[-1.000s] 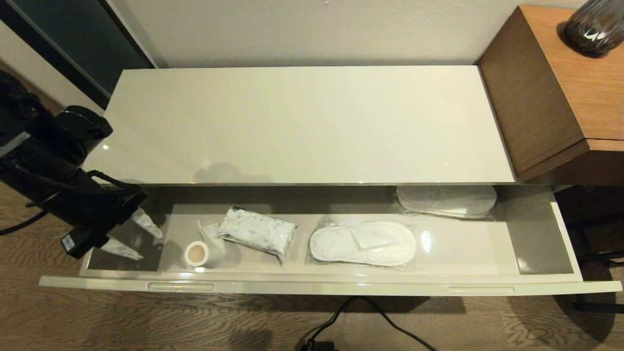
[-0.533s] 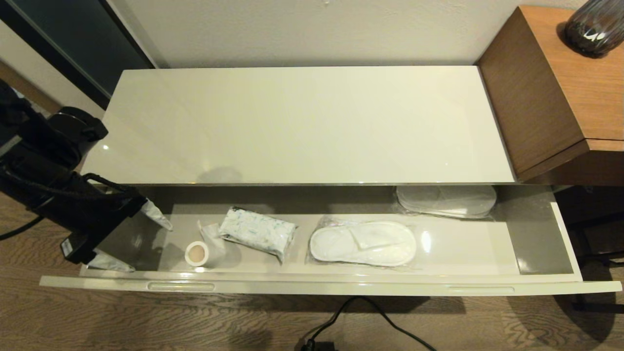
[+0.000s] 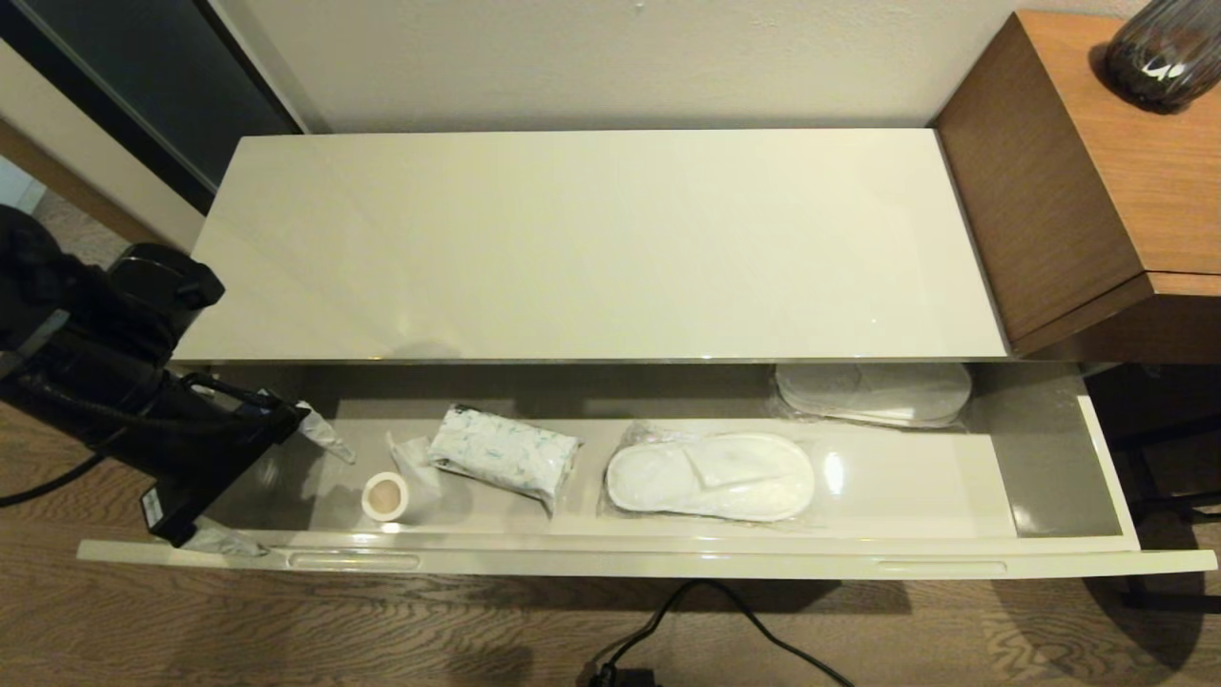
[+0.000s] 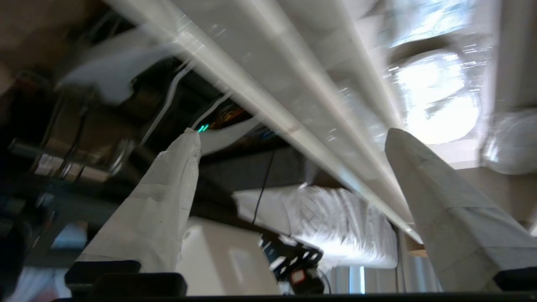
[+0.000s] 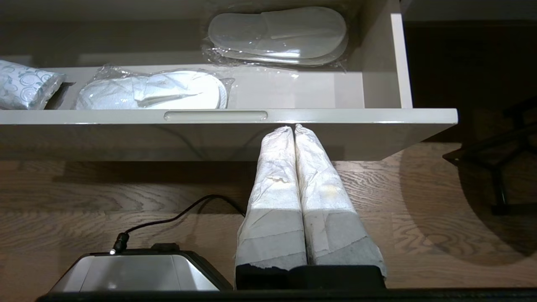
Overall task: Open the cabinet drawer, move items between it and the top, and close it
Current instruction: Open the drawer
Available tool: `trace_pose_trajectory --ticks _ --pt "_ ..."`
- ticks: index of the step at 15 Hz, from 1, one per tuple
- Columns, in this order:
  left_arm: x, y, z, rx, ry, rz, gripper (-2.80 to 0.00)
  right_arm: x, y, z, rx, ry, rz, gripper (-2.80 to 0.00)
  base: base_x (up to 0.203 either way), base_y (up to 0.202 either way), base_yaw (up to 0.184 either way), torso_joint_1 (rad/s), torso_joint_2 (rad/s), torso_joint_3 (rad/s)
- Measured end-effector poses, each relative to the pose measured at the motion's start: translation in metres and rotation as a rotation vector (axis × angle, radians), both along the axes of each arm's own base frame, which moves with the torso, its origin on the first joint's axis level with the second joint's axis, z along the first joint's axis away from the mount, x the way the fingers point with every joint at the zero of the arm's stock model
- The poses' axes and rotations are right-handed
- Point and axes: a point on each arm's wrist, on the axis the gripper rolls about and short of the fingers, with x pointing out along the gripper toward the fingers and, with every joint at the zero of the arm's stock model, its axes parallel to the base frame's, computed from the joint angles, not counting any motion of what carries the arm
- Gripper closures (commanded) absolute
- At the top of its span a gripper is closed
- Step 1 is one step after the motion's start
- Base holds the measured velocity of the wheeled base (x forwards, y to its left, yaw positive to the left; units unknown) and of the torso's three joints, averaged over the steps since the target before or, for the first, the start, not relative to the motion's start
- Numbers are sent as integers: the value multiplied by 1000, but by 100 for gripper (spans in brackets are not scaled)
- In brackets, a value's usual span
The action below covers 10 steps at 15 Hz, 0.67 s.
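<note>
While the cabinet drawer (image 3: 1049, 468) stands pulled fully out below the top (image 3: 591, 239), the left pincer (image 3: 277, 482) sits at the drawer's nine-o'clock end with its two taped fingers (image 3: 324, 434) spread wide — one over the grey floor inside, the other (image 3: 224, 544) down at the front edge, so the pincer straddles that edge and pinches nothing. The glossy top lies at twelve o'clock from the drawer, against the wall.

Inside the drawer, a small roll (image 3: 385, 496) stands just at three o'clock from the left pincer, a crumpled bit of clear wrap (image 3: 412, 456) touching it. A patterned soft pack (image 3: 503, 453) lies next along, tilted. Near the middle sits a pair of white slippers in plastic (image 3: 711, 475), and a second wrapped pair (image 3: 873, 391) lies toward one o'clock from it, partly under the top's overhang.

The right pincer (image 5: 293, 128) hangs outside the drawer, at six o'clock from its front edge and above the wooden floor (image 5: 419, 235), its two wrapped fingers pressed together on nothing. A black cable (image 3: 725, 620) trails over the floor below the drawer front. At three o'clock from the top stands a brown wood-grain cabinet (image 3: 1068, 191) carrying a dark vase (image 3: 1164, 52).
</note>
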Motion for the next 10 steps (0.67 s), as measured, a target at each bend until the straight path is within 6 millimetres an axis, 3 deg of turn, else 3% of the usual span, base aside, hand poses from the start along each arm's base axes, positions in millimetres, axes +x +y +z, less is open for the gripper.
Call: trace_pose_trajectory --ticks 10 --pt "15 0 -6 32 -126 -94 -280 0 0 0 0 0 0 0 0 0 0 0 0 0"
